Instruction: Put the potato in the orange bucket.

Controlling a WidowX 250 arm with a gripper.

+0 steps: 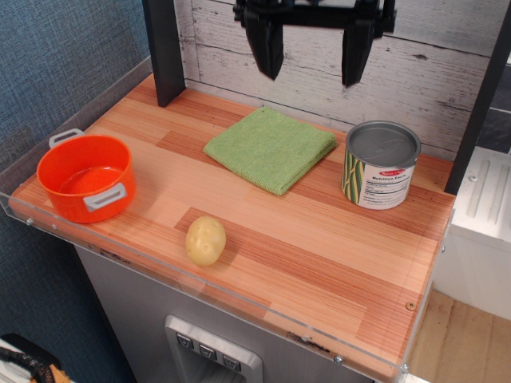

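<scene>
The potato point(206, 240) is small, pale yellow-tan, and lies near the front edge of the wooden table. The orange bucket point(86, 177) with grey-white handles stands at the left end, mouth up, with nothing in it. My gripper point(311, 70) hangs open and empty high at the back, above the green cloth, far from both potato and bucket. Its two black fingers point(267, 46) point down with a wide gap between them.
A folded green cloth point(270, 148) lies at the back centre. A silver tin can point(381, 164) with a label stands at the back right. A black post point(164, 49) stands at the back left. A clear plastic rim point(239, 295) edges the table.
</scene>
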